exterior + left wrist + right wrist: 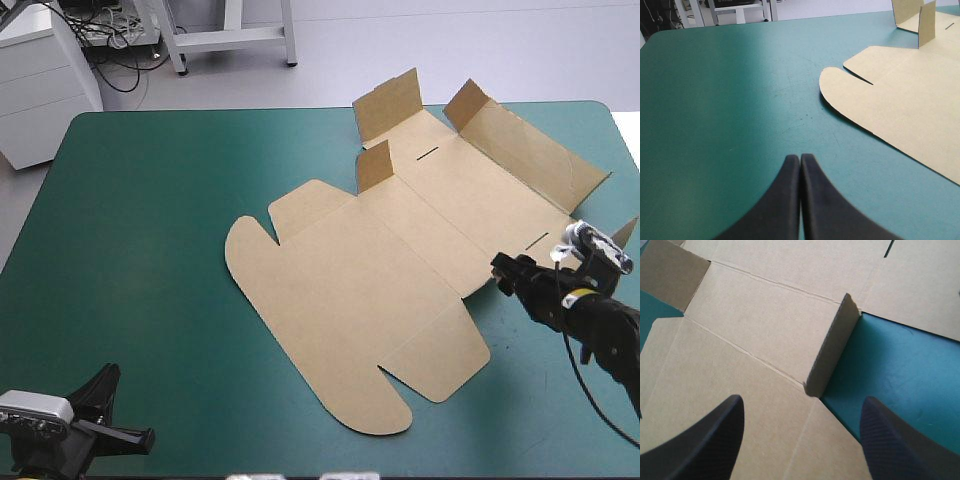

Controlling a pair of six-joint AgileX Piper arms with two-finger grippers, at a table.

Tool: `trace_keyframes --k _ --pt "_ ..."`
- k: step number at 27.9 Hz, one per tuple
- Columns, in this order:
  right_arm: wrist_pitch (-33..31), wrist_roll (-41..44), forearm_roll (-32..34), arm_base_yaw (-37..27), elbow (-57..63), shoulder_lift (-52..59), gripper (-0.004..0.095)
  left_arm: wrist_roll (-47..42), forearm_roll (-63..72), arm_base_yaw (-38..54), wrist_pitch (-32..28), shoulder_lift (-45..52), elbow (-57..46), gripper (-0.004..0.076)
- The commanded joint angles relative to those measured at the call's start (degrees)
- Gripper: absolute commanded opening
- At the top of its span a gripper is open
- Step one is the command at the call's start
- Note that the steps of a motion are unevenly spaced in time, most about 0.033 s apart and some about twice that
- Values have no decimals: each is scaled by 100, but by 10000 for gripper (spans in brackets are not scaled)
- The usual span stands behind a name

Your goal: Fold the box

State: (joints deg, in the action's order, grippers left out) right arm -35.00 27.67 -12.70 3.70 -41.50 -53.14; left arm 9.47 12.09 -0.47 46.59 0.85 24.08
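The brown box lies as a cut sheet on the teal-green cover, mostly flat, right of the table's middle. Several short flaps stand up at its far end. My right gripper hovers open at the sheet's right edge. In the right wrist view, a small raised flap stands ahead of the right gripper, between its spread fingers. My left gripper rests shut at the near left corner, far from the sheet. In the left wrist view the box's rounded tab lies ahead and to the side of the left gripper.
Bare teal-green cover stretches from the left gripper to the sheet. A strip of cover shows beside the raised flap. A white cabinet stands beyond the table's far left corner.
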Motion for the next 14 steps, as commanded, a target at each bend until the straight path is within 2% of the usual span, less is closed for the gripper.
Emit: trace_keyframes --k 1,7,14 --pt "545 224 -368 -33 -482 -672 617 -18 66 -34 -395 65 107 -32" --pt "-62 299 -545 -33 -984 -1751 617 -18 66 -34 -395 65 107 -32" --pt "507 837 -519 -33 -984 -2060 617 -18 66 -34 -395 65 107 -32"
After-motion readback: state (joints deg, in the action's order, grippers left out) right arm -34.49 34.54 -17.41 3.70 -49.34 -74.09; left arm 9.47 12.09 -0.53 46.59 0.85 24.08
